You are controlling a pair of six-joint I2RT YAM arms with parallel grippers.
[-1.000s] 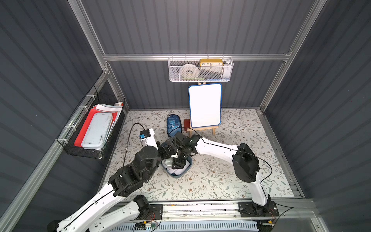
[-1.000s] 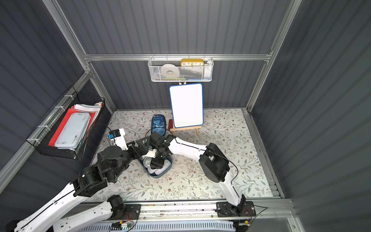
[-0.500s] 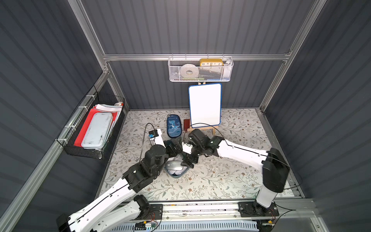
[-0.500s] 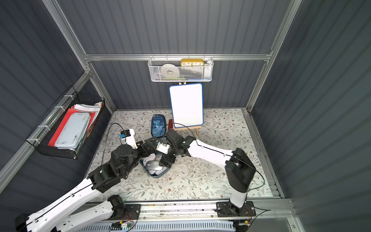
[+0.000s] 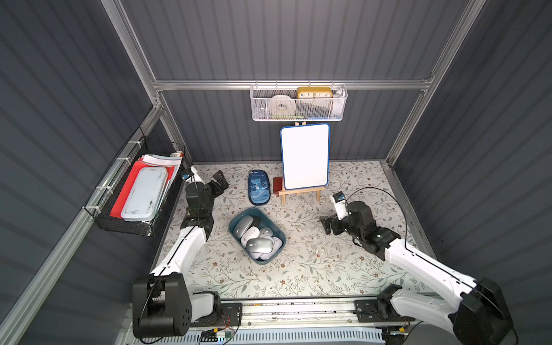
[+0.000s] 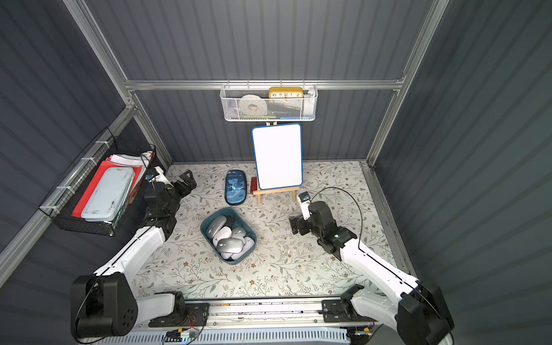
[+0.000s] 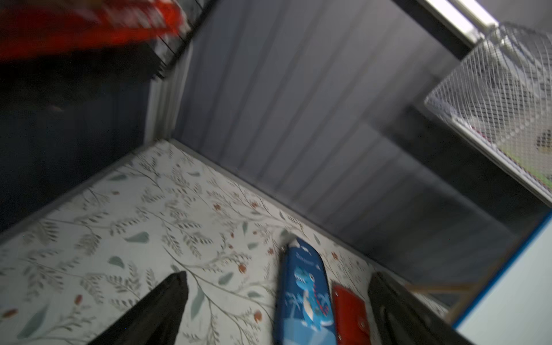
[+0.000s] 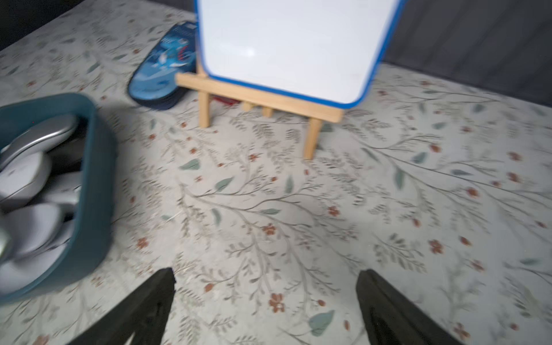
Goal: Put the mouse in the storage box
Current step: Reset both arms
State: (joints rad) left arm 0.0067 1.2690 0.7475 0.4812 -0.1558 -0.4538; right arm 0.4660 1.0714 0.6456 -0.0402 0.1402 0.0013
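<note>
The yellow clock [image 5: 314, 91] in the white wire basket [image 5: 298, 117] shows 10, 11, 12, 1, 2; the dinosaur case [image 5: 258, 191] bears lettering too small to read.

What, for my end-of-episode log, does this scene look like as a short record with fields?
storage box: dark teal bin on the floral tabletop, upright
contents: several computer mice, silver and white, piled together
mice outside the box: none visible
left end effector: open, empty, apart from the box, which is on its right
right end effector: open, empty, apart from the box, which is on its left
behind the box: dinosaur-print case; whiteboard on a wooden easel
</note>
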